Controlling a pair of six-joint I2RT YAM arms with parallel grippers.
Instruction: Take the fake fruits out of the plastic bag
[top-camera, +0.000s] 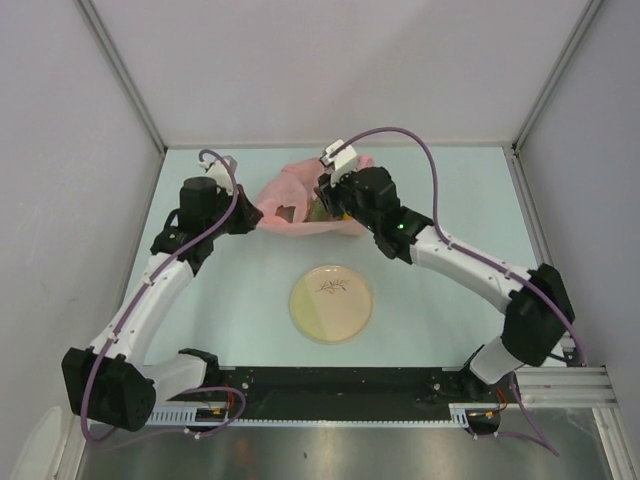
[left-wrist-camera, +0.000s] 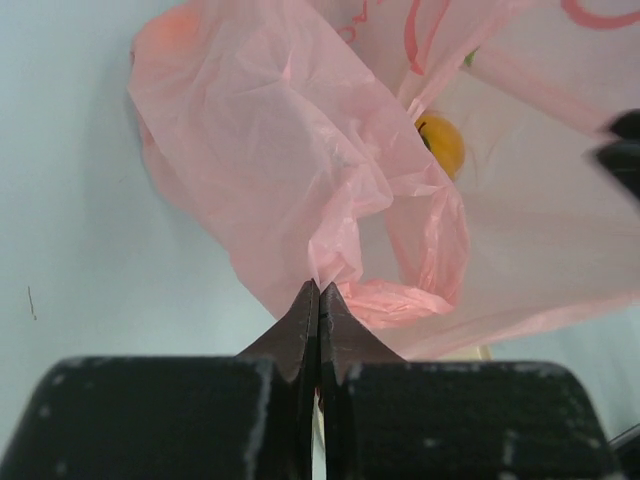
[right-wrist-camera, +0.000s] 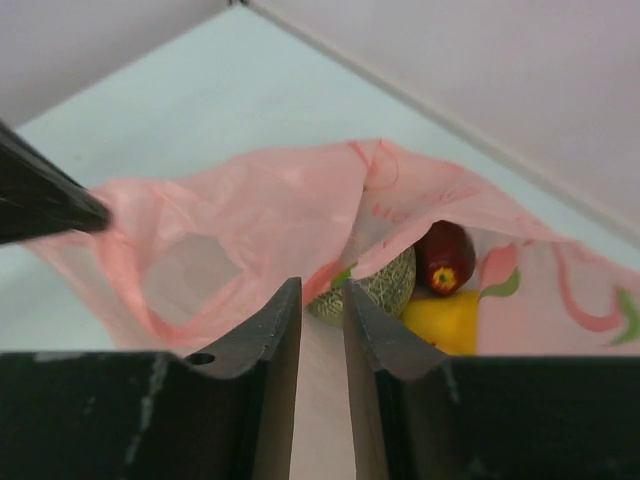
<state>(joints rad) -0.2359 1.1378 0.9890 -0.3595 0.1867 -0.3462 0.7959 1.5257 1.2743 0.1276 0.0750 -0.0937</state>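
Two robot arms meet at a thin pink plastic bag (top-camera: 283, 203) lying crumpled on the far middle of a pale blue-green table (top-camera: 450, 210), inside a booth of plain grey-white walls (top-camera: 330, 60) framed by slanting metal posts (top-camera: 120, 70). The left gripper (left-wrist-camera: 319, 292) is clamped tight on a gathered fold at the bag's left edge, its black jaws pressed together with the crinkled film rising out of them. The right gripper (right-wrist-camera: 322, 290) sits at the bag's mouth from the other side, its jaws parted by only a narrow slit. Pink film seems to run through that slit, but the wrist view does not settle whether it is pinched. The fake fruits are inside the bag: a netted grey-green melon (right-wrist-camera: 378, 285), a dark red apple (right-wrist-camera: 445, 258) and a yellow fruit (right-wrist-camera: 445, 322) show under the lifted lip, touching one another. An orange one (left-wrist-camera: 441, 143) shows through a gap in the folds in the left wrist view. A cream plate (top-camera: 331, 303) with a sprig drawing sits nearer the arms, well apart from the bag. A black strip (top-camera: 330, 385) and a metal rail (top-camera: 560, 385) line the table's near edge.
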